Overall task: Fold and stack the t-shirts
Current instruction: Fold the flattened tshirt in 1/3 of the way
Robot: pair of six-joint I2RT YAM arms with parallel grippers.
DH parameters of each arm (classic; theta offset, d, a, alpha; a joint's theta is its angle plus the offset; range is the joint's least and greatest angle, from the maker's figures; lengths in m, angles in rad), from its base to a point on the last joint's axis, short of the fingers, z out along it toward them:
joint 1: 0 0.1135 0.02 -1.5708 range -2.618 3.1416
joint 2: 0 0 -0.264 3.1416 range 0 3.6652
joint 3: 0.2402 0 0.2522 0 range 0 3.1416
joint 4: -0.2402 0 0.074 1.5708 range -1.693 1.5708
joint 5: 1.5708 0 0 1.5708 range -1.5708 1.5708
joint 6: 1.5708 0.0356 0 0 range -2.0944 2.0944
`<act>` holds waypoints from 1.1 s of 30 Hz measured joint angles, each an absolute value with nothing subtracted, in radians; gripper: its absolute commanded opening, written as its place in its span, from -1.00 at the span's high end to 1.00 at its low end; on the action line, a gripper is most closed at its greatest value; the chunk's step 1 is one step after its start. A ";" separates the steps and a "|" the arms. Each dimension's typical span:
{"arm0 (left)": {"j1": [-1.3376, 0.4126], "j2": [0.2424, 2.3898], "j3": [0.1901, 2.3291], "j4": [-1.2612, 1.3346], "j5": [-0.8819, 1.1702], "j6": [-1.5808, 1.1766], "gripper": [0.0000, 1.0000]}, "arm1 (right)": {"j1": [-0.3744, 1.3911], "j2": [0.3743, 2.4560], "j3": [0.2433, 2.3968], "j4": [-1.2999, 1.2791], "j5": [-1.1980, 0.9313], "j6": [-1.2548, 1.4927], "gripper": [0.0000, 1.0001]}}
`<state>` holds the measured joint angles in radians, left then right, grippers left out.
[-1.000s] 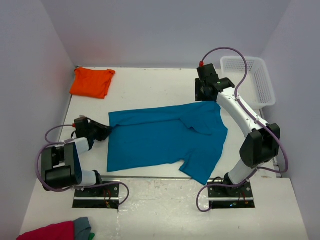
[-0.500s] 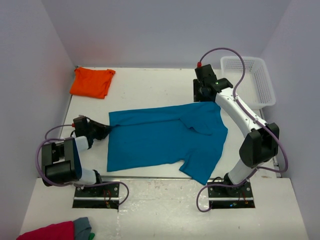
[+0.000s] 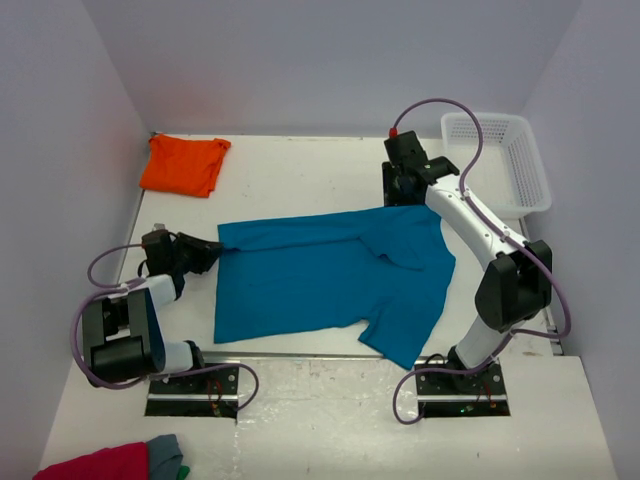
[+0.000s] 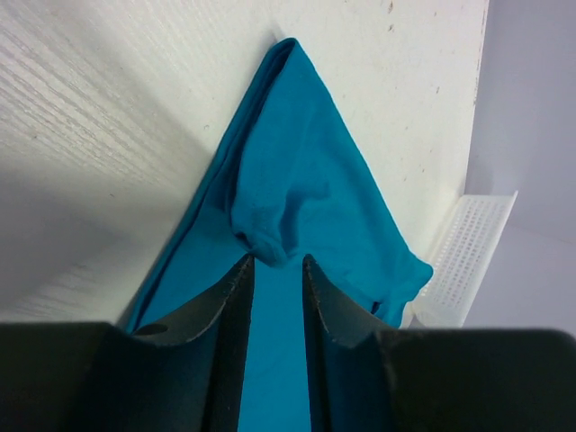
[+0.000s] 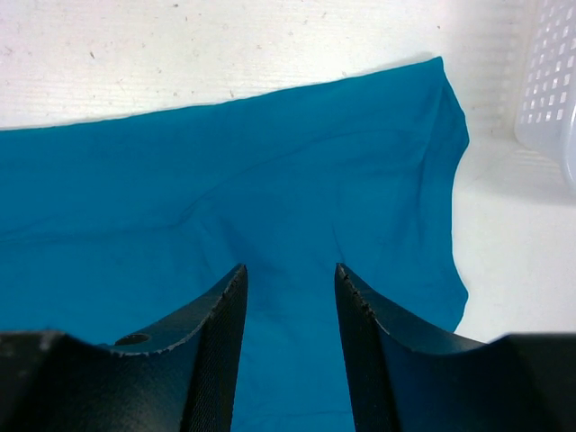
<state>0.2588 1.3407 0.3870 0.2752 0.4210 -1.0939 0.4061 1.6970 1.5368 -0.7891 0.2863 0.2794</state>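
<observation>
The teal-blue t-shirt (image 3: 330,275) lies spread out in the middle of the table. My left gripper (image 3: 207,254) is low at the shirt's left corner. In the left wrist view its jaws (image 4: 275,261) stand narrow, with a puckered bunch of the teal t-shirt (image 4: 297,171) at the tips. My right gripper (image 3: 404,190) is at the shirt's far right edge. In the right wrist view it (image 5: 290,270) stands open, with flat teal t-shirt cloth (image 5: 270,171) beneath and between the fingers. The orange t-shirt (image 3: 183,163) lies bunched at the back left, away from both arms.
A white mesh basket (image 3: 512,160) stands at the back right, just beyond the right arm; it also shows in the left wrist view (image 4: 468,252) and the right wrist view (image 5: 551,81). A crimson-pink cloth (image 3: 100,463) and a grey cloth (image 3: 166,455) lie at the near left edge.
My left gripper has shifted slightly back at the shirt's corner. The right gripper has slid a little left along the shirt's far edge.
</observation>
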 measured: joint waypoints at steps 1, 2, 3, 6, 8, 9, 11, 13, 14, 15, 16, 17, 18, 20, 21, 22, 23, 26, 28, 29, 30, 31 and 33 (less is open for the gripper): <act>0.260 1.341 0.387 0.276 0.421 -1.098 0.41 | 0.407 1.697 1.537 -0.789 0.286 0.279 0.09; 0.261 1.342 0.387 0.276 0.421 -1.100 0.41 | 0.407 1.697 1.537 -0.789 0.286 0.279 0.09; 0.261 1.345 0.387 0.277 0.422 -1.101 0.41 | 0.408 1.697 1.537 -0.789 0.287 0.279 0.09; 0.262 1.362 0.387 0.290 0.425 -1.108 0.41 | 0.408 1.697 1.537 -0.789 0.287 0.279 0.09; 0.262 1.378 0.387 0.297 0.425 -1.109 0.42 | 0.408 1.697 1.537 -0.789 0.288 0.279 0.09; 0.262 1.385 0.387 0.298 0.425 -1.109 0.43 | 0.408 1.697 1.537 -0.789 0.288 0.279 0.09; 0.262 1.394 0.387 0.301 0.424 -1.109 0.49 | 0.408 1.697 1.537 -0.789 0.289 0.279 0.09; 0.262 1.401 0.387 0.307 0.424 -1.109 0.55 | 0.408 1.697 1.537 -0.789 0.289 0.279 0.09; 0.262 1.404 0.387 0.310 0.424 -1.108 0.79 | 0.408 1.697 1.537 -0.789 0.289 0.279 0.09; 0.262 1.407 0.387 0.312 0.424 -1.112 0.94 | 0.408 1.697 1.537 -0.788 0.289 0.279 0.09; 0.262 1.410 0.387 0.313 0.424 -1.113 1.00 | 0.408 1.697 1.537 -0.788 0.289 0.279 0.09; 0.263 1.411 0.387 0.313 0.424 -1.110 1.00 | 0.408 1.697 1.537 -0.788 0.289 0.279 0.09; 0.263 1.411 0.387 0.312 0.423 -1.107 1.00 | 0.408 1.697 1.537 -0.789 0.289 0.279 0.09; 0.263 1.411 0.393 0.292 0.418 -1.095 1.00 | 0.408 1.697 1.537 -0.788 0.289 0.279 0.09; 0.263 1.409 0.400 0.274 0.410 -1.085 1.00 | 0.408 1.697 1.537 -0.788 0.289 0.279 0.09; 0.263 1.404 0.407 0.252 0.399 -1.072 1.00 | 0.408 1.697 1.537 -0.789 0.289 0.279 0.09; 0.264 1.396 0.419 0.222 0.385 -1.055 1.00 | 0.408 1.697 1.537 -0.789 0.289 0.279 0.09; 0.265 1.372 0.460 0.152 0.347 -1.009 1.00 | 0.409 1.697 1.537 -0.789 0.289 0.279 0.09; 0.266 1.366 0.485 0.122 0.327 -0.982 1.00 | 0.411 1.697 1.537 -0.789 0.289 0.279 0.09; 0.266 1.366 0.496 0.108 0.318 -0.971 1.00 | 0.412 1.697 1.537 -0.789 0.289 0.279 0.09; 0.266 1.366 0.502 0.098 0.313 -0.960 1.00 | 0.413 1.697 1.537 -0.789 0.289 0.279 0.09; 0.266 1.367 0.505 0.088 0.309 -0.950 1.00 | 0.413 1.697 1.537 -0.789 0.289 0.279 0.09; 0.266 1.374 0.506 0.077 0.306 -0.939 1.00 | 0.414 1.697 1.537 -0.789 0.289 0.279 0.09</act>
<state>0.2661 1.3739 0.5060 0.0769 0.3061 -0.9394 0.4141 1.6970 1.5368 -0.7887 0.2893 0.2790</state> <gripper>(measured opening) 0.002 0.455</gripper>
